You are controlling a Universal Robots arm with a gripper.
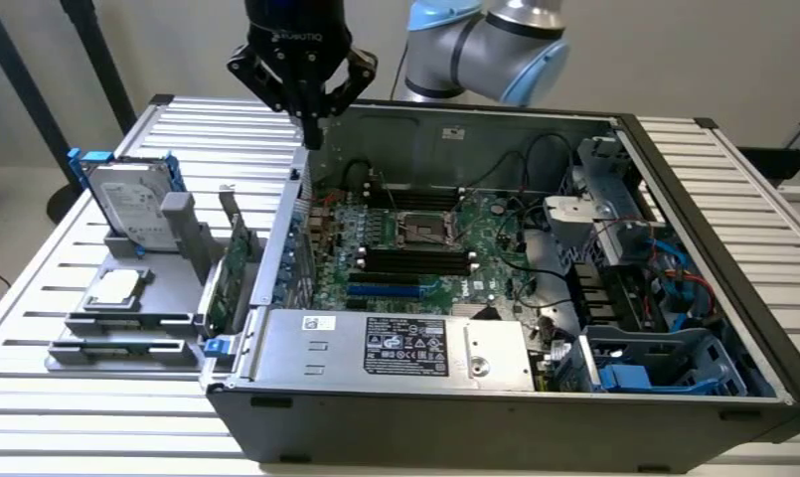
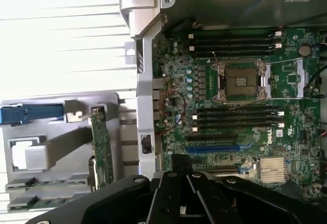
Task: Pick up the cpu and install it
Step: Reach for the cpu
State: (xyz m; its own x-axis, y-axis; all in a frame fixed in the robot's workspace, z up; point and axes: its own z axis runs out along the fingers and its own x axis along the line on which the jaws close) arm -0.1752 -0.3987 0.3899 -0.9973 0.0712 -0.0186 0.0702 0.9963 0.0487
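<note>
The cpu [image 1: 117, 288], a small square chip with a shiny silver top, lies flat on the grey holder [image 1: 121, 323] at the exterior view's left, outside the computer case. In the wrist view the cpu [image 2: 31, 155] is a pale square on that holder. My gripper [image 1: 315, 134] hangs high above the case's back corner, well away from the cpu, fingers shut with nothing between them. Its black fingers [image 2: 181, 193] show in the wrist view. The open cpu socket [image 1: 423, 231] sits in the middle of the green motherboard [image 2: 241, 82].
A silver hard drive with blue brackets [image 1: 130, 199] stands upright behind the cpu. A long green circuit card [image 1: 238, 263] stands on edge beside the case wall. The open case [image 1: 506, 397] holds a power supply at the front, with cables and drive bays at the exterior view's right.
</note>
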